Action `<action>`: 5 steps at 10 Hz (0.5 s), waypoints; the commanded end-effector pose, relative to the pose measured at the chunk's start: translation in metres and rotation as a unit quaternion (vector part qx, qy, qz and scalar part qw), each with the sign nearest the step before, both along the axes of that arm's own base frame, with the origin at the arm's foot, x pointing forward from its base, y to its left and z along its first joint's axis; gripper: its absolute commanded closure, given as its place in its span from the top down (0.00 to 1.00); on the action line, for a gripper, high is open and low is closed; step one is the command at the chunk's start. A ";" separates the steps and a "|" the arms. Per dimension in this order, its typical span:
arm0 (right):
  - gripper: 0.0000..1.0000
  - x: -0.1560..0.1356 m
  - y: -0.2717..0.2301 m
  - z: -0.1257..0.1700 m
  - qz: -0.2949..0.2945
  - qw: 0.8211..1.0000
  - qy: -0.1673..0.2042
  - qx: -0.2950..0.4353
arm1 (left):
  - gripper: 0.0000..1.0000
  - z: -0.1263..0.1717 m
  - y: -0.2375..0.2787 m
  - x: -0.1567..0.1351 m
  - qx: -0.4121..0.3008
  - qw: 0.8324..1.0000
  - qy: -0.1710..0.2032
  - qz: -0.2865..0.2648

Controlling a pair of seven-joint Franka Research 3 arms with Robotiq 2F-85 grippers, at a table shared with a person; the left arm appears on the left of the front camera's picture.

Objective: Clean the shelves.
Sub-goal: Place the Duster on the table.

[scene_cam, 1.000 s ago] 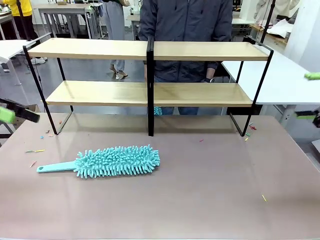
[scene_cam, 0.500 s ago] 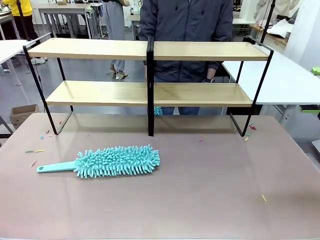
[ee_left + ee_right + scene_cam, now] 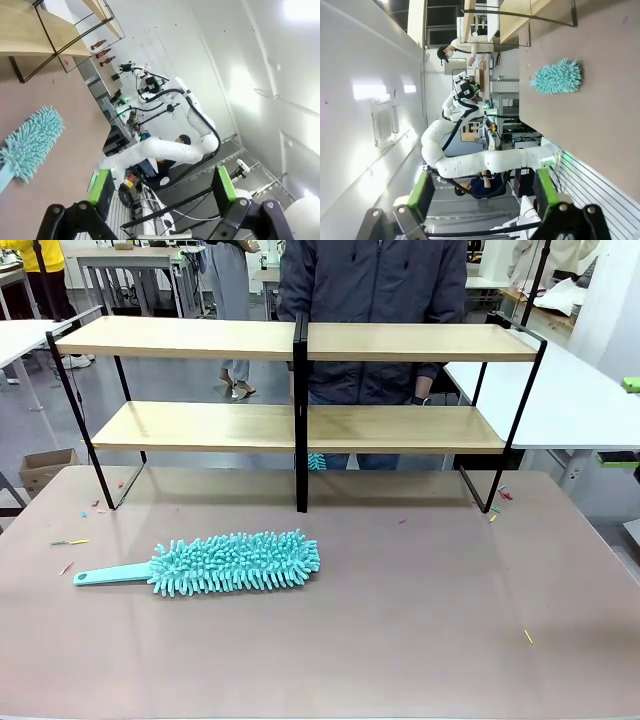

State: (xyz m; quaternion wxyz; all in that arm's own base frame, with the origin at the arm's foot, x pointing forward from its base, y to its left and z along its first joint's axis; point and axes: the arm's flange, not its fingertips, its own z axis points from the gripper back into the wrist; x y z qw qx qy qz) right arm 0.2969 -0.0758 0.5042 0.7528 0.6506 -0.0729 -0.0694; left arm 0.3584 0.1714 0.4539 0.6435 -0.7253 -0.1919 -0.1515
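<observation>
The shelves, two light-wood boards on a black frame, stand across the far side of the table, and both boards are bare. A teal fluffy duster lies flat on the table in front of the shelves' left half, handle pointing left. My left gripper hangs open in the air with nothing between its green pads; the duster and the shelves lie far off it. My right gripper is open and empty too, well away from the duster. Its green fingertips peek in at the front view's right edge.
A person in a dark jacket stands behind the shelves. Small coloured scraps dot the brown table. A white table stands at the right, and a cardboard box sits on the floor at the left.
My left gripper has drawn back out of the front view at the left. The right gripper has hardly moved at the right edge. Duster and shelves have not moved.
</observation>
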 end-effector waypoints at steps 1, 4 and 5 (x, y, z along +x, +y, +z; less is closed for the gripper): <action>1.00 -0.002 0.002 0.004 0.001 1.000 0.002 0.001 | 1.00 0.000 0.011 -0.006 0.005 1.000 -0.009 0.004; 1.00 -0.002 0.002 0.004 0.001 1.000 0.002 0.001 | 1.00 0.000 0.011 -0.006 0.005 1.000 -0.009 0.004; 1.00 -0.002 0.002 0.004 0.001 1.000 0.002 0.001 | 1.00 0.000 0.011 -0.006 0.005 1.000 -0.009 0.004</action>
